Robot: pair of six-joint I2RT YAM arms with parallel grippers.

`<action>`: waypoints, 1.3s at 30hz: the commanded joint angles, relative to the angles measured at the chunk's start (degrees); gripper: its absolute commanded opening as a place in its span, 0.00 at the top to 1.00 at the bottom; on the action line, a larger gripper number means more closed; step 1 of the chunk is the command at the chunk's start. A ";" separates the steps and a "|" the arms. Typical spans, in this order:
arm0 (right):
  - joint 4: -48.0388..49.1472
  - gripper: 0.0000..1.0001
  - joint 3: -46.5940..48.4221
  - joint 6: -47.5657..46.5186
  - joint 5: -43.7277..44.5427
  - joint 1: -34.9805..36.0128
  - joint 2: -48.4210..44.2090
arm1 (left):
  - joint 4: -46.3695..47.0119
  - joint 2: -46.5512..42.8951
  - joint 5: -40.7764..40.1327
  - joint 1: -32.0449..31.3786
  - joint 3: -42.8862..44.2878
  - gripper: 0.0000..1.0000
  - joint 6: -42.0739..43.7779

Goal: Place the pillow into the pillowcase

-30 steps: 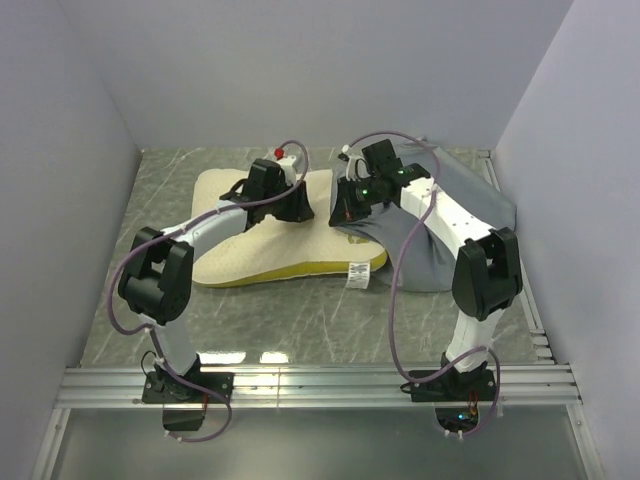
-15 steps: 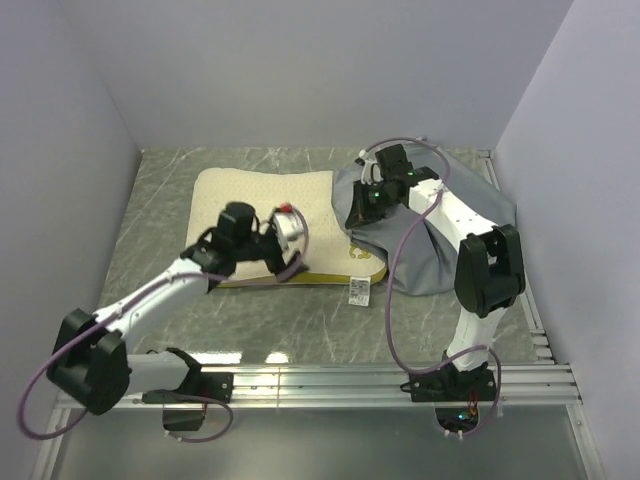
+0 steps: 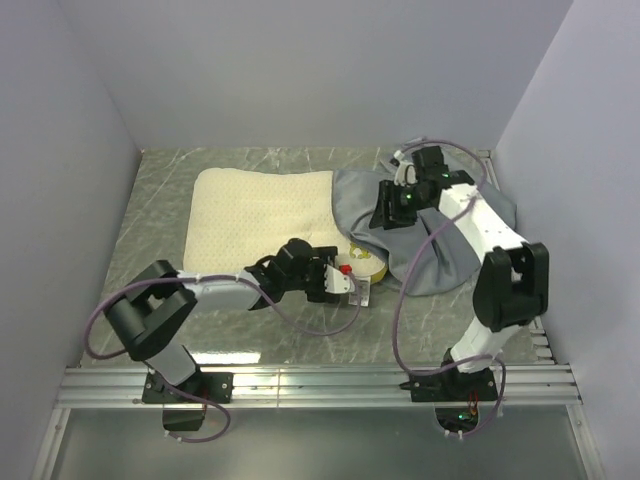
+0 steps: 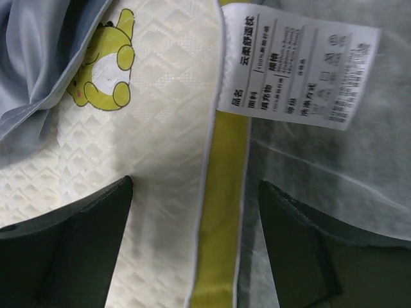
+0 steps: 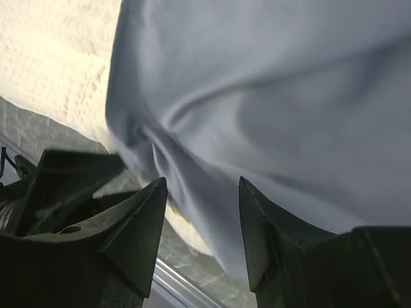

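My left jaws stand apart over the pillow's (image 4: pixel 160 128) banded near edge, with the pillowcase (image 4: pixel 38 64) mouth just beyond, to the right.

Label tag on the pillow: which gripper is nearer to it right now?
Left. The left gripper hangs right beside the label tag, open across the yellow-green edge of the pillow at its near corner. The right gripper is farther back, over the pillowcase.
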 commanded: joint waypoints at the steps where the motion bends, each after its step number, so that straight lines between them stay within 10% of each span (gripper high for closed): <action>1: -2.78 0.44 -4.09 -3.69 -0.10 -1.90 -9.14 | 7.28 3.88 -5.60 -0.38 4.00 0.16 3.24; 6: -2.87 0.48 -12.25 -8.26 -1.68 -1.82 -15.74 | -4.75 7.41 -1.49 1.01 11.55 0.89 -1.49; 9: -1.21 0.53 -17.17 -9.94 -3.09 -1.55 -17.85 | -11.26 5.74 7.65 4.53 14.20 1.00 -7.11; 26: 14.27 0.47 -17.91 -6.16 6.40 2.58 -10.48 | -20.24 4.95 16.90 9.99 17.19 1.00 -8.36; 39: 11.72 0.39 -19.22 -11.96 6.04 6.96 -21.90 | -21.91 4.42 18.39 11.48 16.49 1.00 -6.86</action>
